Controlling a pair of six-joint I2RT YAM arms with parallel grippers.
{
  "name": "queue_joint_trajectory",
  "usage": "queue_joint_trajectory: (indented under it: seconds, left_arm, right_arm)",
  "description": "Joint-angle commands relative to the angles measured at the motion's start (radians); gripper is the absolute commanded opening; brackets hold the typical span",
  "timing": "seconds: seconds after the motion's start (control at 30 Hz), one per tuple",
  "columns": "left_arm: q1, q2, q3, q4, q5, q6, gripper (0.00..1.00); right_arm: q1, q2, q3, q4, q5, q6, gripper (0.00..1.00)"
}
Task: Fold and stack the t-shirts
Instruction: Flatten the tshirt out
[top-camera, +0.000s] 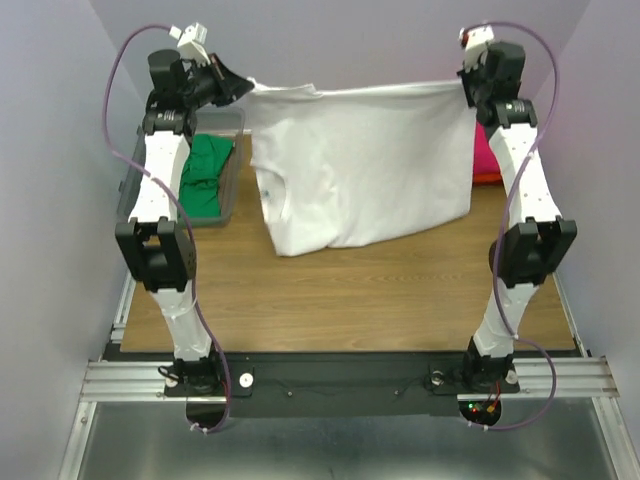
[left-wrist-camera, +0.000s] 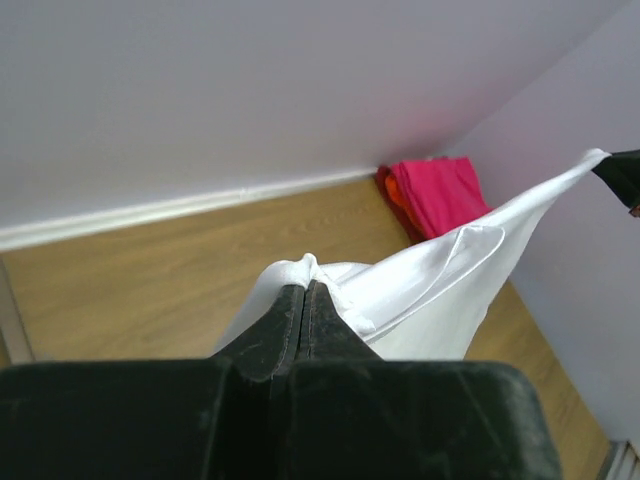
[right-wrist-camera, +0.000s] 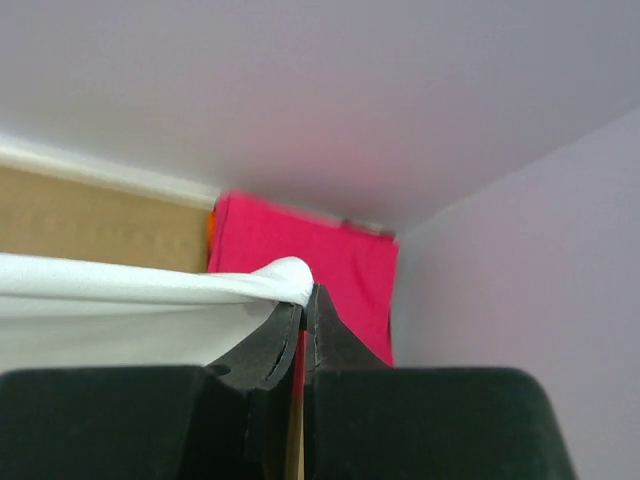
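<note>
Green t-shirt (top-camera: 205, 175) in grey bin (top-camera: 228, 122)

Seen from above, the hanging white shirt (top-camera: 360, 165) covers the far stretch of the table (top-camera: 380, 290) and all but a sliver of the pink shirt (top-camera: 486, 162) at its three o'clock side. The left arm (top-camera: 160, 190) hides part of the bin (top-camera: 233, 170) and the green shirt (top-camera: 207, 175). In the right wrist view the orange shirt (right-wrist-camera: 212, 228) is only a blurred strip at the pink one's nine o'clock edge.

**Four shirts, one bin, two grippers**

Counting now: four t-shirts, namely one white t-shirt (top-camera: 360, 170), one green t-shirt (top-camera: 205, 175), one magenta pink t-shirt (left-wrist-camera: 445, 195) and one red-orange t-shirt (left-wrist-camera: 396, 191). One clear grey bin (top-camera: 232, 190). Two grippers: left gripper (left-wrist-camera: 305, 292), right gripper (right-wrist-camera: 306, 298). One wooden table (top-camera: 350, 290).
</note>
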Motion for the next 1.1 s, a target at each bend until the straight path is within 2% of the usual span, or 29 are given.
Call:
queue_joint_trajectory:
  seconds: [0.0,0.13,0.27,0.3,0.4,0.5,0.57,0.6,0.63,0.73,0.77,0.9,1.0,1.07]
  left_arm:
    - [0.006,0.037,0.258,0.235,0.033,-0.091,0.00]
    - [0.006,0.046,0.315,0.435,0.036,-0.131,0.00]
    - [0.004,0.011,0.288,0.495,0.045,-0.125,0.00]
    - [0.004,-0.009,0.243,0.498,0.048,-0.105,0.00]
    - [0.004,-0.056,0.128,0.497,0.074,-0.076,0.00]
    - [0.004,-0.124,-0.138,0.477,0.097,0.010,0.00]
    - [0.004,-0.164,-0.244,0.458,0.101,0.076,0.00]
    - [0.004,-0.173,-0.337,0.446,0.108,0.102,0.00]
    - [0.004,-0.184,-0.376,0.401,0.117,0.169,0.00]
    - [0.004,-0.225,-0.519,0.318,0.121,0.266,0.00]
    - [0.004,-0.239,-0.550,0.258,0.130,0.316,0.00]
    - [0.004,-0.305,-0.711,0.123,0.145,0.428,0.00]
    - [-0.002,-0.319,-0.749,0.009,0.141,0.527,0.00]
    - [-0.008,-0.316,-0.762,-0.132,0.125,0.639,0.00]
  right_arm:
    - [-0.034,0.086,0.333,0.119,0.020,0.027,0.01]
    - [-0.037,0.178,0.511,0.168,0.033,0.024,0.00]
    - [-0.043,0.120,0.394,0.300,0.031,0.024,0.01]
    - [-0.043,0.090,0.313,0.325,0.022,0.022,0.01]
    - [-0.043,0.060,0.220,0.355,-0.006,0.021,0.01]
    - [-0.043,0.017,0.082,0.365,-0.045,0.018,0.01]
    - [-0.045,-0.013,-0.063,0.377,-0.078,0.007,0.01]
    - [-0.043,-0.027,-0.120,0.385,-0.093,0.005,0.01]
    - [-0.043,-0.061,-0.218,0.391,-0.125,-0.011,0.00]
    - [-0.043,-0.118,-0.375,0.412,-0.150,-0.028,0.01]
    - [-0.043,-0.156,-0.481,0.424,-0.167,-0.050,0.00]
    - [-0.045,-0.262,-0.718,0.434,-0.223,-0.106,0.01]
    - [-0.045,-0.309,-0.836,0.434,-0.239,-0.149,0.01]
    - [-0.045,-0.352,-0.942,0.425,-0.245,-0.200,0.01]
